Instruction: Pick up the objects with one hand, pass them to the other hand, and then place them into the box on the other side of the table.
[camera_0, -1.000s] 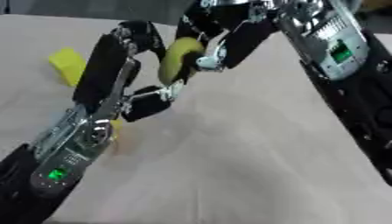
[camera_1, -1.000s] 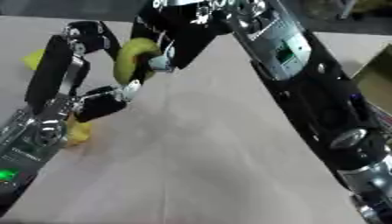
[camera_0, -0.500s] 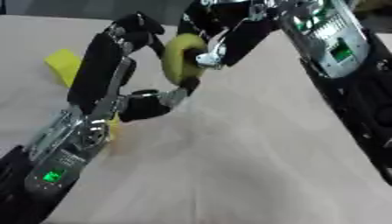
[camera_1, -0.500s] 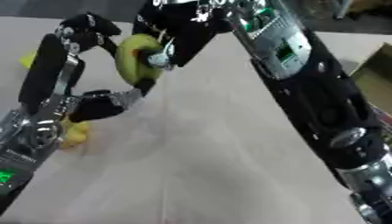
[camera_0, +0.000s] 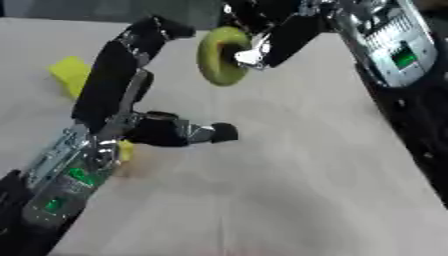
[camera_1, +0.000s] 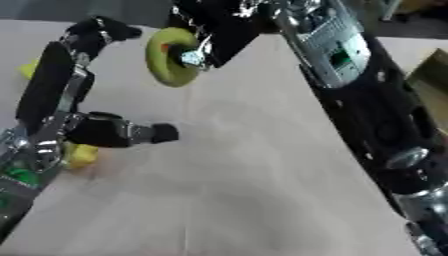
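Ring (camera_0: 219, 64) in right robot hand (camera_0: 267, 37)

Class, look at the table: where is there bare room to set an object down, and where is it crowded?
Free: the table between the left robot hand and the right arm, toward the near edge. Crowded: the far left, where the yellow block, the left robot hand and the right robot hand with the green ring meet.
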